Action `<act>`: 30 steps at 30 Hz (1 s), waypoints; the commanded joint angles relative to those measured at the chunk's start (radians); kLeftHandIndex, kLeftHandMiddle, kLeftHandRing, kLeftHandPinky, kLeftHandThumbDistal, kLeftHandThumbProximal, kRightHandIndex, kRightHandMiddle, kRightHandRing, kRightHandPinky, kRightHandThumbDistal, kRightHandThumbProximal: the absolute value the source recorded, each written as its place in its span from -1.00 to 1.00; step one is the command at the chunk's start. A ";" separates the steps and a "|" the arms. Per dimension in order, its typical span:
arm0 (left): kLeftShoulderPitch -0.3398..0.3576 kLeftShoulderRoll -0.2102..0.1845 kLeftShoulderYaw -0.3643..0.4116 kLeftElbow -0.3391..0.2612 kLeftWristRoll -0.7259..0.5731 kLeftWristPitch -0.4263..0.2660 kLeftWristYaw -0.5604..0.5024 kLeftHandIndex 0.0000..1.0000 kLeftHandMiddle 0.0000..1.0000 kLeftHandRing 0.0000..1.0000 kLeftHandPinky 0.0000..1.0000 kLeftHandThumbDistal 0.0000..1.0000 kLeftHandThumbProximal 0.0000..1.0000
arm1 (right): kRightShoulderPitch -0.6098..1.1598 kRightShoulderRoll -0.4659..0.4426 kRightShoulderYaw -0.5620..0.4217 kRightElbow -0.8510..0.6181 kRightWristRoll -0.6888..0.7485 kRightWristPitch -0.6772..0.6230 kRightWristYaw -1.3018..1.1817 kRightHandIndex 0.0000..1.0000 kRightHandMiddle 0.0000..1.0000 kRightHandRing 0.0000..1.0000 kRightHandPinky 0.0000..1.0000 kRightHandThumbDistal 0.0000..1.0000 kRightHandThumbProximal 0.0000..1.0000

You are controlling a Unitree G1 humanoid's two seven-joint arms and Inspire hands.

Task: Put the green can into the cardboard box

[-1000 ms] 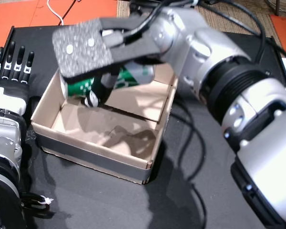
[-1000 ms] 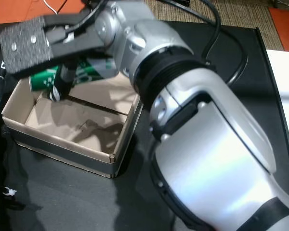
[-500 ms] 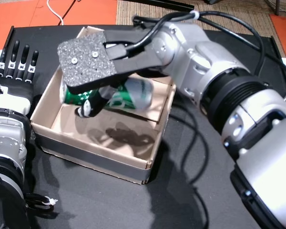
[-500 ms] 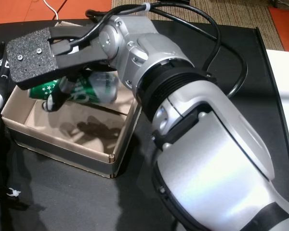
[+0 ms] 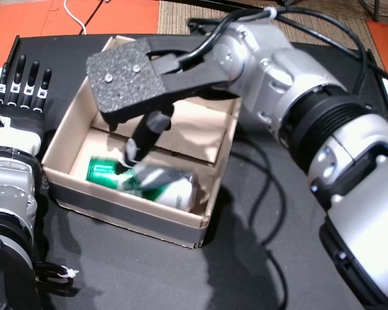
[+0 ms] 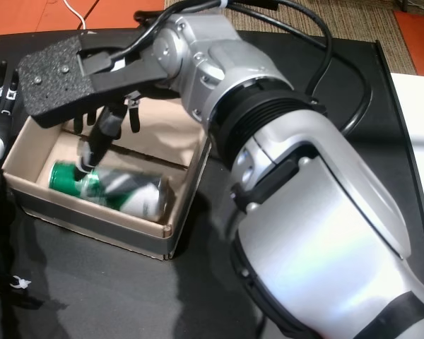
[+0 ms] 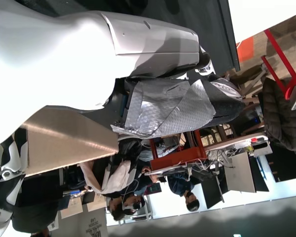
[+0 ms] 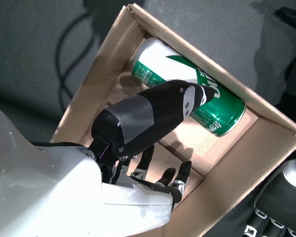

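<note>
- Since half a second back: green can [image 5: 144, 183] has left the right hand [image 5: 132, 97] and dropped; it was held above the cardboard box [image 5: 59, 183] then, now it lies on its side on the box floor, along the near wall, at about 6 o'clock of the box in both head views.
- Can looks slightly blurred in a head view [image 6: 109, 189], so it may not have settled; judgement only.
- Right hand hovers over the box at about 12 o'clock from the can, fingers spread, nothing held. In the right wrist view the thumb [image 8: 153, 116] points toward the can [image 8: 195, 101] and its tip overlaps the can.
- Left hand [image 5: 19, 97] rests flat on the black worktop [image 5: 116, 271] at 9 o'clock of the box, fingers straight and apart, empty.
- Handling, as judged: can is a thin-walled metal cylinder, smooth, glossy, likely light and easily dented; rolls freely when on its side. Best hold would be around the mid-body, fingers opposite thumb.
- Box: open-topped, plain brown card, matte, stiff straight walls, a flap crease across the floor.
- Worktop: dark, matte, fabric-like.
- Task looks essentially complete; only withdrawal remains.
</note>
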 commanded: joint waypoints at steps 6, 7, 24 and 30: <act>0.024 0.009 -0.003 0.000 -0.002 -0.002 0.016 0.05 -0.01 0.17 0.70 -1.00 0.92 | -0.039 -0.049 -0.025 -0.015 0.017 -0.052 -0.039 0.52 0.61 0.76 0.93 1.00 -0.11; 0.024 0.011 -0.004 0.000 -0.002 -0.002 0.016 0.08 0.01 0.19 0.72 -1.00 0.93 | -0.041 -0.060 -0.031 -0.019 0.020 -0.074 -0.061 0.63 0.67 0.79 0.96 1.00 -0.15; 0.036 0.031 0.007 0.001 -0.007 0.008 -0.009 0.17 0.18 0.40 0.82 -1.00 1.00 | -0.018 -0.350 -0.152 -0.100 0.038 -0.454 -1.023 0.65 0.83 1.00 1.00 0.60 -0.42; 0.042 0.044 0.012 0.001 -0.010 0.016 -0.021 0.14 0.15 0.33 0.76 -1.00 1.00 | 0.044 -0.461 -0.164 -0.117 0.026 -0.499 -1.234 0.77 1.00 1.00 1.00 0.83 -0.25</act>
